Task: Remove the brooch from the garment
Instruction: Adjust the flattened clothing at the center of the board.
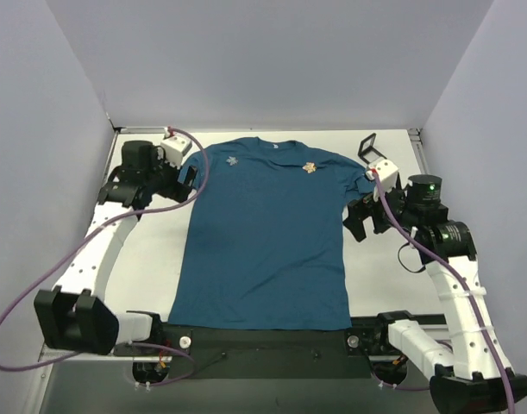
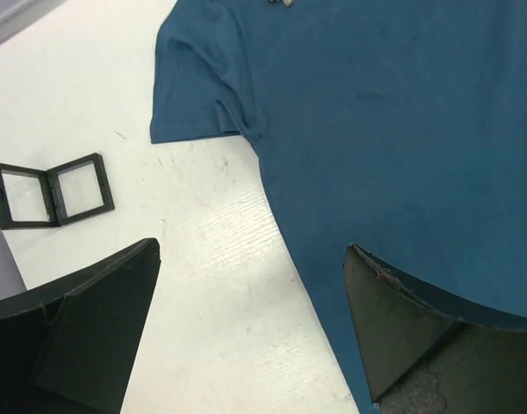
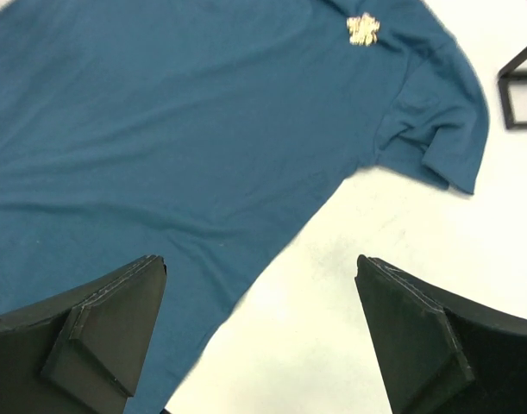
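Top external view: the brooch (image 1: 310, 168) sits pinned high on the shirt (image 1: 263, 250), toward the right arm's side. The left gripper (image 2: 250, 259) and right gripper (image 3: 261, 263) hold their jaws apart, empty. Approach pending; next, probably lower the right gripper onto the brooch.

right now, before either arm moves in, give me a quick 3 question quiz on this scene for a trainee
1. True or false: the brooch sits on the chest of the garment.
2. Which one is gripping something? A) left gripper B) right gripper C) neither
3. Fill in: the brooch lies on the side of the garment nearer the ___ arm.

Key: 1 true. 2 C, both grippers are open with nothing between the fingers. 3 right.
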{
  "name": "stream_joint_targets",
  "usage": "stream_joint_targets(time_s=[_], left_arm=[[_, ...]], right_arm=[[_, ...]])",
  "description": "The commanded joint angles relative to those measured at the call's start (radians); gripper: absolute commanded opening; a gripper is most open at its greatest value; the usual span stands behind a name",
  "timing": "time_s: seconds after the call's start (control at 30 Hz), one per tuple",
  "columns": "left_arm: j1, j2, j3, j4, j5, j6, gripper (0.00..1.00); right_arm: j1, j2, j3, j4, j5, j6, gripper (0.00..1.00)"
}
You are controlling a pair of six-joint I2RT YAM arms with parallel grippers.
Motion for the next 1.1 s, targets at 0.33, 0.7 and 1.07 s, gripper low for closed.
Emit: stream_joint_targets(time_s=[0.33, 0.7, 1.07], left_arm=[[-0.025, 0.653, 0.421, 0.149, -0.118, 0.024, 0.97], [-0.076, 1.075, 0.915, -0.022, -0.136, -0.027, 0.77], [-0.104, 1.207, 1.022, -0.101, -0.162, -0.065, 0.61]], right_arm=[[0.045, 0.148, -0.083, 0.112, 0.119, 0.000, 1.00], [0.054, 0.162, -0.116, 0.138, 0.160, -0.020, 1.00], [0.054, 0.162, -0.136, 0.161, 0.160, -0.027, 0.99]])
